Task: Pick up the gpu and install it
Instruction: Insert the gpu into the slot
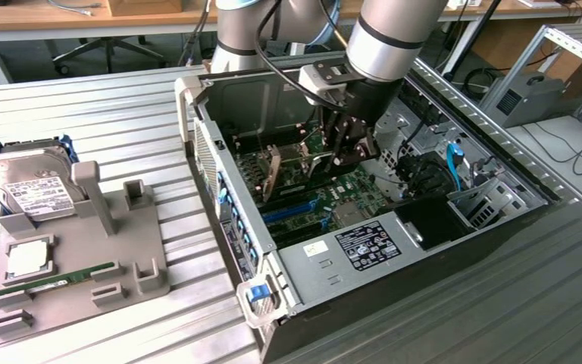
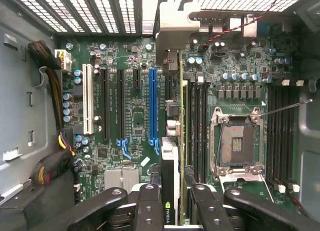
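Your silver, tube-shaped robot arm (image 1: pixel 397 30) reaches down from above into the open grey metal computer case (image 1: pixel 372 250), which lies on its side on the slatted metal table (image 1: pixel 89 106). The wrist points almost straight down, and the black claw (image 1: pixel 350 148) is low over the green motherboard (image 2: pixel 130 91). In the wrist view, the claw (image 2: pixel 174 191) is clamped on the gpu (image 2: pixel 170 161), a thin card with a silver block and a green logo on its near end. You see the card edge-on between the two black fingers (image 2: pixel 150 206). It stands on its edge just beside the long blue expansion slot (image 2: pixel 153 106), between that slot and the black memory slots (image 2: pixel 197 126). Its pale metal bracket (image 2: pixel 172 26) sits at the case's perforated wall. You cannot tell whether its lower edge is seated in a slot, because the card hides its own contact line. In the exterior view the claw covers only part of the card. The square, empty processor socket (image 2: pixel 236 141) lies beyond the memory slots. Well apart, on the exterior view's left, a grey moulded fixture (image 1: pixel 119 258) holds a silver hard drive (image 1: pixel 33 189) and a small green memory stick (image 1: pixel 54 282).
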Controlling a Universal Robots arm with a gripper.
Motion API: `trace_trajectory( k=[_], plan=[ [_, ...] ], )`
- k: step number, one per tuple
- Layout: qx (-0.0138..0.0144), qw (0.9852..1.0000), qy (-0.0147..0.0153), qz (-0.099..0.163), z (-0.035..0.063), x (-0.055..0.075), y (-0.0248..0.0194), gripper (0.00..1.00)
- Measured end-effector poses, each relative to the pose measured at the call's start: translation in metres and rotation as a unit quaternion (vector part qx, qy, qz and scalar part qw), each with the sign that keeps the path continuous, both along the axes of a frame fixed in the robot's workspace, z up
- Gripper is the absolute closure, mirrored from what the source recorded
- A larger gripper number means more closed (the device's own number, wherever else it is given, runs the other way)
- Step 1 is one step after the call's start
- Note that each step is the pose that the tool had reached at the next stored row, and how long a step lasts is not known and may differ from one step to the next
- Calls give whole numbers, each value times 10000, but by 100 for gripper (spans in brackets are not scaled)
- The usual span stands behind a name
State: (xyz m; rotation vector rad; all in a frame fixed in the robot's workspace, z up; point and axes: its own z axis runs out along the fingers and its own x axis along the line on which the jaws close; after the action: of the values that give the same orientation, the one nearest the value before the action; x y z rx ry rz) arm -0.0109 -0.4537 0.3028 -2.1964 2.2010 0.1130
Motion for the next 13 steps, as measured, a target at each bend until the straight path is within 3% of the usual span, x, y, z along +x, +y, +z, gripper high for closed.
trace_trajectory(
  k=[8, 13],
  plan=[
    [0, 10000, 0, -1, -4, -8, 0, 73],
    [2, 10000, 0, 0, -5, -107, 0, 73]
  ],
)
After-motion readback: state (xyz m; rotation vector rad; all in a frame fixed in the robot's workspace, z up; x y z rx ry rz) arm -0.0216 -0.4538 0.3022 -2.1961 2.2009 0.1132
